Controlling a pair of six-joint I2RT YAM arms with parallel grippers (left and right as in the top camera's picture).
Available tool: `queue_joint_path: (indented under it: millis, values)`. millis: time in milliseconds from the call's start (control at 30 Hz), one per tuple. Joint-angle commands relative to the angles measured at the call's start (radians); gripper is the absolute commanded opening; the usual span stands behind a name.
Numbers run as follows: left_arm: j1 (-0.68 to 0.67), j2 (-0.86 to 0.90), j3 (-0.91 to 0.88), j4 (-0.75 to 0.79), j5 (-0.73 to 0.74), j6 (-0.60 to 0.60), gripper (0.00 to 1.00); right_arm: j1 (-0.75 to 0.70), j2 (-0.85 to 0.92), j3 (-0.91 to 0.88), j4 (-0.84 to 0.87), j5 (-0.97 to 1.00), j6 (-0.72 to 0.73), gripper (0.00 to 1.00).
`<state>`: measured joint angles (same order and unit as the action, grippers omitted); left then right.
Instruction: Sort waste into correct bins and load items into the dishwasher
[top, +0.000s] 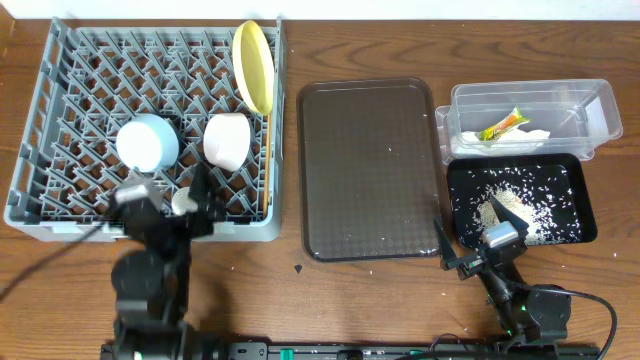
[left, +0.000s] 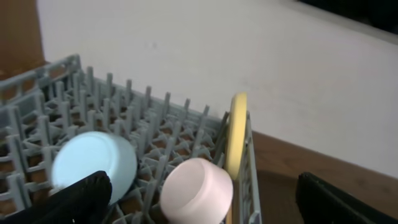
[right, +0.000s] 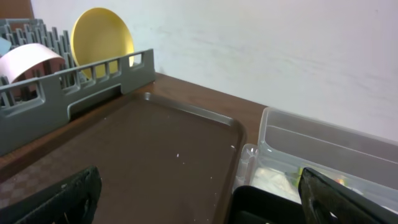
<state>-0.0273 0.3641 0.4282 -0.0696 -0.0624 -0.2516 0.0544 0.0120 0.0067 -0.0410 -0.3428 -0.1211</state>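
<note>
Serving tray (top: 365, 170) lies open between loaded dish rack (top: 90, 80) and clear tub (top: 600, 110).

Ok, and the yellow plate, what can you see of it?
The yellow plate is round, plain and matte, plastic by its look. It stands on edge between the pegs at the far right corner of the grey rack, tilted slightly, close to the right wall. The white bowl sits just in front of it; whether they touch is unclear.

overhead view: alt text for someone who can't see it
A grey plastic dish rack on the left holds an upright round yellow plate, a light blue bowl and a small white bowl. A dark brown serving tray sits centre; a clear plastic tub and rice-strewn glossy black tray sit right.
</note>
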Motion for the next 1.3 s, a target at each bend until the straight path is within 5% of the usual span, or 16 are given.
queue_joint_path:
  millis: [0,200,500,1267]
  values:
    - [0.046,-0.166,-0.089,0.008,-0.013,-0.005,0.95,-0.012,-0.005,-0.001,-0.005,0.002,-0.008,0.99]
    - [0.077,-0.365,-0.251,0.010,-0.012,-0.006,0.95,-0.012,-0.005,-0.001,-0.005,0.002,-0.008,0.99]
    - [0.073,-0.362,-0.425,0.137,0.003,-0.007,0.95,-0.012,-0.005,-0.001,-0.005,0.002,-0.008,0.99]
    - [0.072,-0.357,-0.424,0.002,0.002,-0.005,0.95,-0.012,-0.005,-0.001,-0.005,0.002,-0.008,0.99]
